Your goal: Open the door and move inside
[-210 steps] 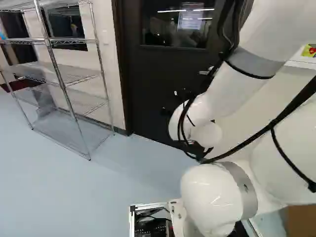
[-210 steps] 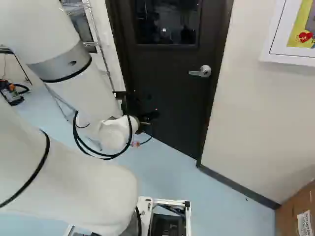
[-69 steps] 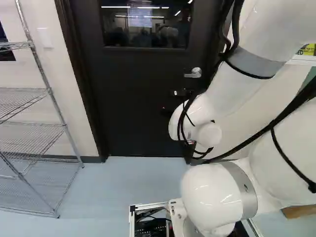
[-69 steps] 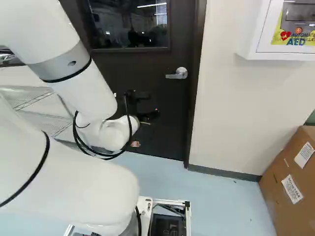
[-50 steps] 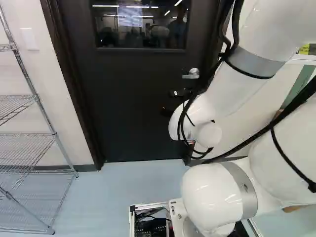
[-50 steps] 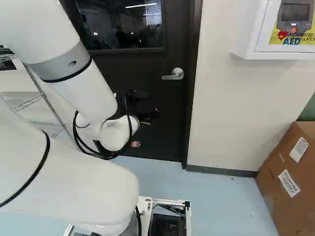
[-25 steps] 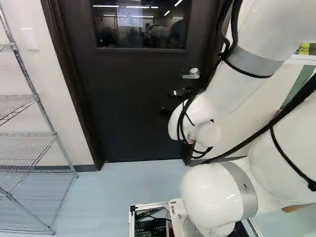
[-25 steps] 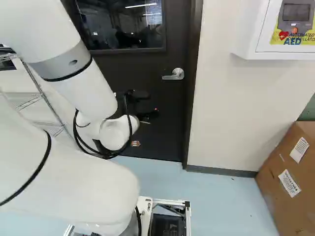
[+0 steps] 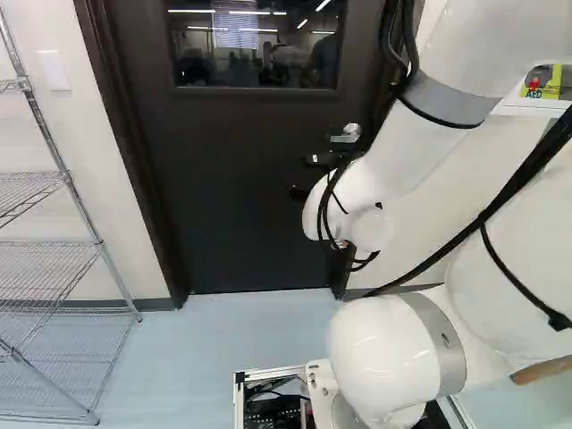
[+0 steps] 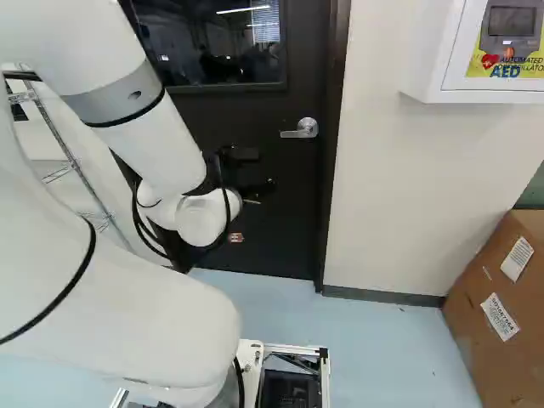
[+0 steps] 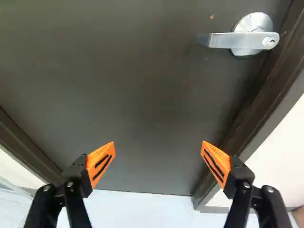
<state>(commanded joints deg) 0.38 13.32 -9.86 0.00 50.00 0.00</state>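
Dark door stands shut, with a window in its upper half. Its silver lever handle shows clear of the arm in the right base view. The black gripper is before the door, lower than the handle and to its left. In the wrist view the gripper has its orange pads wide apart, nothing between them. The handle lies ahead, off towards the side of the finger nearer the door frame, and touches neither finger.
A wire shelf stands left of the door. To the door's right, a white AED cabinet juts from the wall, and a cardboard box sits on the floor.
Earlier the base turned right and came nearer the door; over the last second it has held still. Lately the arm has shifted slightly, its upper links most, with the gripper still short of the handle.
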